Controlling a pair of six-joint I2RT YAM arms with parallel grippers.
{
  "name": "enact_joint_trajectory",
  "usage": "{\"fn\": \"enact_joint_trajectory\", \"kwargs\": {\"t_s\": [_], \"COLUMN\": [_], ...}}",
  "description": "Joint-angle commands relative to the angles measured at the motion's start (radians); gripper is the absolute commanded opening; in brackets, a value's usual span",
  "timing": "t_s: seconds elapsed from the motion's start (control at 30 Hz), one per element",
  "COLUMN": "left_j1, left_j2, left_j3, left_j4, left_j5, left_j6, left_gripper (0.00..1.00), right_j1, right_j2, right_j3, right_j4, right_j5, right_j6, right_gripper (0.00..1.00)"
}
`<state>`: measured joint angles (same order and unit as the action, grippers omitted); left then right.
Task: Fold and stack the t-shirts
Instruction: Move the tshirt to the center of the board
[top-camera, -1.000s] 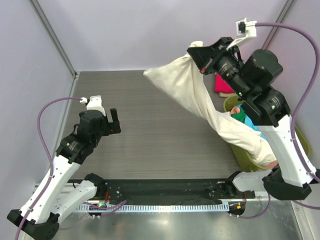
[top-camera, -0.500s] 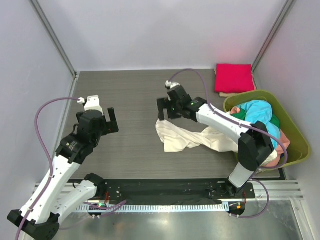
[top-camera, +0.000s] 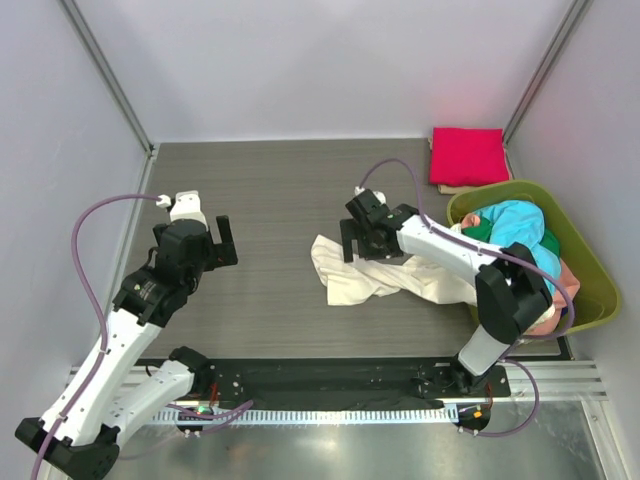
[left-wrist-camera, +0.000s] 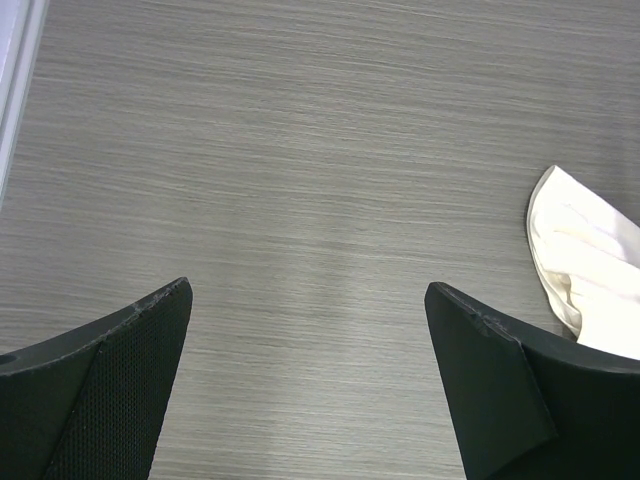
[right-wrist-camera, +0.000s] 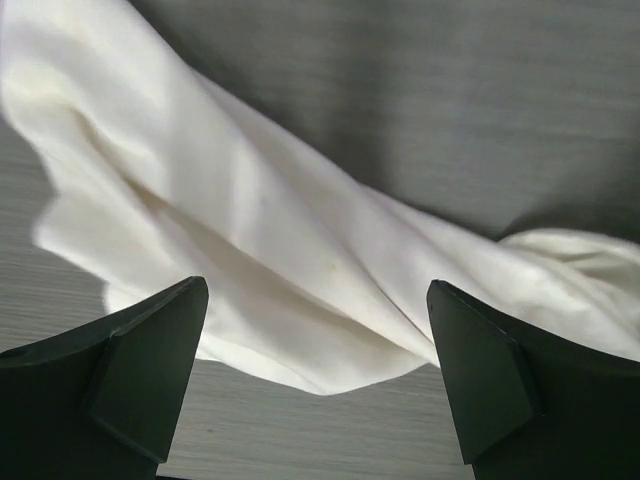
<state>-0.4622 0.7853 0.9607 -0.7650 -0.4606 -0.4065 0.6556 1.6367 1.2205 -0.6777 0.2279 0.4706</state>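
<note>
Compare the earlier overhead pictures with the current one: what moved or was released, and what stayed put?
The right pincer swung the cream t-shirt down from mid-air onto the table, let it go, and now hovers low over it, open. The left pincer, the folded magenta t-shirt and the basket stayed put.

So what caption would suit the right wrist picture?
Open right gripper hovering over a crumpled cream-white t-shirt on the grey table.
</note>
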Motion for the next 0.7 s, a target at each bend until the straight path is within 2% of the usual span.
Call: {"fn": "enact_joint_trajectory", "kwargs": {"t_s": [0.0, 0.13, 0.2, 0.27, 0.3, 0.4, 0.47, 0.5, 0.57, 0.6, 0.67], "left_j1": [0.007, 0.008, 0.007, 0.008, 0.008, 0.007, 0.010, 0.010, 0.013, 0.014, 0.016], "left_j2": [-0.006, -0.011, -0.015, -0.018, -0.018, -0.018, -0.021, -0.023, -0.027, -0.029, -0.034], "left_j3": [0.018, 0.016, 0.016, 0.016, 0.015, 0.016, 0.018, 0.016, 0.018, 0.018, 0.018], "left_j4": [0.010, 0.009, 0.010, 0.010, 0.010, 0.010, 0.013, 0.012, 0.007, 0.006, 0.001], "left_j5": [-0.009, -0.004, -0.003, -0.001, 0.002, 0.000, 0.000, -0.006, -0.013, -0.018, -0.039], "left_j6": [0.009, 0.008, 0.008, 0.008, 0.009, 0.009, 0.009, 0.009, 0.008, 0.008, 0.003], "left_gripper": [1.00, 1.00, 1.00, 1.00, 1.00, 1.00, 1.00, 1.00, 1.00, 1.00, 1.00], "right_j1": [0.009, 0.018, 0.021, 0.022, 0.024, 0.044, 0.085, 0.107, 0.137, 0.169, 0.188], "right_j2": [0.041, 0.069, 0.084, 0.110, 0.121, 0.195, 0.247, 0.309, 0.375, 0.447, 0.533], "right_j3": [-0.067, -0.108, -0.108, -0.104, -0.098, 0.014, 0.117, 0.252, 0.409, 0.583, 0.760], "right_j4": [0.015, 0.059, 0.072, 0.096, 0.108, 0.144, 0.139, 0.130, 0.103, 0.092, 0.066], "right_j5": [-0.082, -0.117, -0.142, -0.166, -0.185, -0.272, -0.295, -0.302, -0.324, -0.337, -0.381], "right_j6": [0.026, 0.026, 0.023, 0.020, 0.017, 0.016, 0.014, 0.010, 0.003, 0.005, 0.017], "right_gripper": [0.97, 0.87, 0.72, 0.51, 0.29, 0.01, 0.01, 0.01, 0.01, 0.01, 0.01]}}
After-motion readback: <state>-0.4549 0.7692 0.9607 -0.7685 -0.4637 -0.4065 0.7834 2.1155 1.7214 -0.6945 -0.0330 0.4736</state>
